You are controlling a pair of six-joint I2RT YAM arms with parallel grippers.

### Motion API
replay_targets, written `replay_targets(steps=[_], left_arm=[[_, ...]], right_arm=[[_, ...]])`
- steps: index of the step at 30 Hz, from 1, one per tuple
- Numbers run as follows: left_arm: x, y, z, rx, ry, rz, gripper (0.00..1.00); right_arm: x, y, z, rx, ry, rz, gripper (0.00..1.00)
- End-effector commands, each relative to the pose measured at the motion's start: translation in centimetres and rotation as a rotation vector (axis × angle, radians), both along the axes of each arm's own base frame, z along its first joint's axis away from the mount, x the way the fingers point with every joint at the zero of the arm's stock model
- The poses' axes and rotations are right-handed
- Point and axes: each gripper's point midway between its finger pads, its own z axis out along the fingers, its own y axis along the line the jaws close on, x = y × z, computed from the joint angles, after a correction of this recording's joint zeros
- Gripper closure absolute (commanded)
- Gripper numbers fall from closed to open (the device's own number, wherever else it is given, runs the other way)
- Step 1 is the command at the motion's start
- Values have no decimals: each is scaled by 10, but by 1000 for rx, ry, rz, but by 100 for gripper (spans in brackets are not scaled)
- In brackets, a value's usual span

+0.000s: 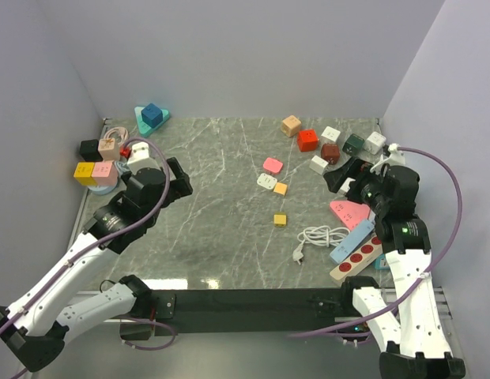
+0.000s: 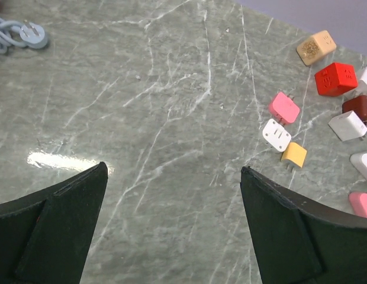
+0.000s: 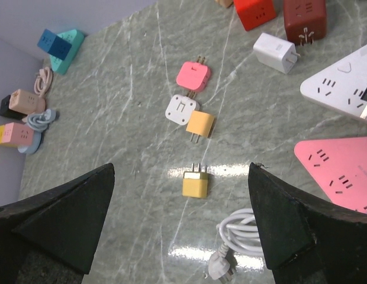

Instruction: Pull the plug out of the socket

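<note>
2 pairs of jaws spread wide, empty; 1 pink plug (image 3: 193,75), 1 white plug (image 3: 182,109), 2 yellow plugs (image 3: 200,125) (image 3: 195,183).

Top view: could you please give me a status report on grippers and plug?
Left gripper open, empty. Right gripper open, empty. Blue cube sits on teal socket, far left, untouched. Loose plugs mid-table, well clear of it.

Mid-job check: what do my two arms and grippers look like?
Both arms have white links with black joints: left arm, right arm. A purple cable runs along each. The left gripper and right gripper are black, with wedge-shaped fingers.
</note>
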Motion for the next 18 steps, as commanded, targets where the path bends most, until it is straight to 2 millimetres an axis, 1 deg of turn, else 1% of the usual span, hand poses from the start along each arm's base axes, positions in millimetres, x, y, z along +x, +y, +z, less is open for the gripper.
replay_targets(steps=[1,2,7,10,15,18], left_arm=[[-5,8,29,14,-68,-10,1],[-6,7,31,3,-82,-20,1],[-10,6,45,-38,-126,-43,1],[-11,8,45,-29,-112,-31,1],[-15,11,50,-18,-123,-42,1],[-17,10,50,-20,-142,-58,1]], right_arm=[[9,-4,25,-15,-98,-31,0],[9,-5,29,-13,-103,-38,0],[11,-6,31,-6,-93,-44,0],[11,-5,32,5,-105,-46,0],[12,-5,29,15,-107,-50,0],[14,-8,21,16,-79,-76,0]])
